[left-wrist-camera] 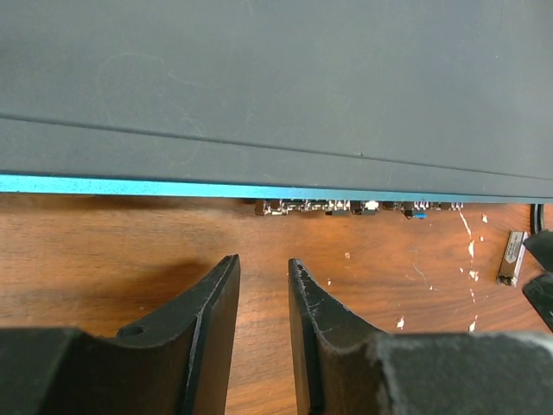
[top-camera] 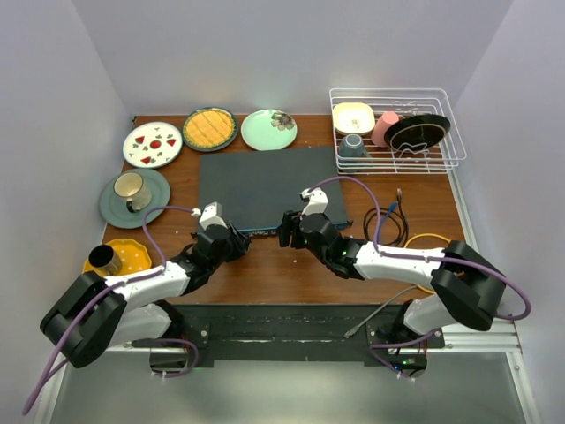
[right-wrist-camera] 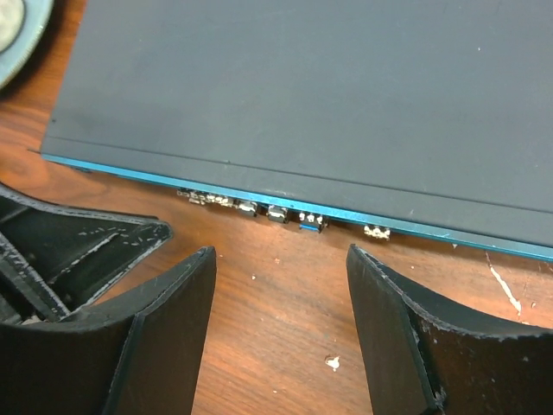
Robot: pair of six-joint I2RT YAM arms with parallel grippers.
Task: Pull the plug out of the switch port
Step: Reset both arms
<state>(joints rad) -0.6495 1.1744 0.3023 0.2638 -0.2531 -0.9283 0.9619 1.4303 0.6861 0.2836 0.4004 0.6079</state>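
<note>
The switch (top-camera: 265,184) is a flat dark-grey box in the middle of the table, its thin blue front edge (left-wrist-camera: 130,184) facing me. Several small plugs (right-wrist-camera: 276,213) stick out of the edge, one with a blue tab (right-wrist-camera: 311,224); they also show in the left wrist view (left-wrist-camera: 346,207). My left gripper (left-wrist-camera: 263,261) is open by a narrow gap and empty, low over the wood just short of the edge (top-camera: 238,240). My right gripper (right-wrist-camera: 281,251) is open wide and empty, facing the plugs from a short way off (top-camera: 288,231).
A small metal module (left-wrist-camera: 511,258) lies loose on the wood near a black cable. Plates (top-camera: 152,143) and a cup on a saucer (top-camera: 132,190) stand at the back left. A wire dish rack (top-camera: 397,132) is at the back right, and coiled cables (top-camera: 393,221) lie at the right.
</note>
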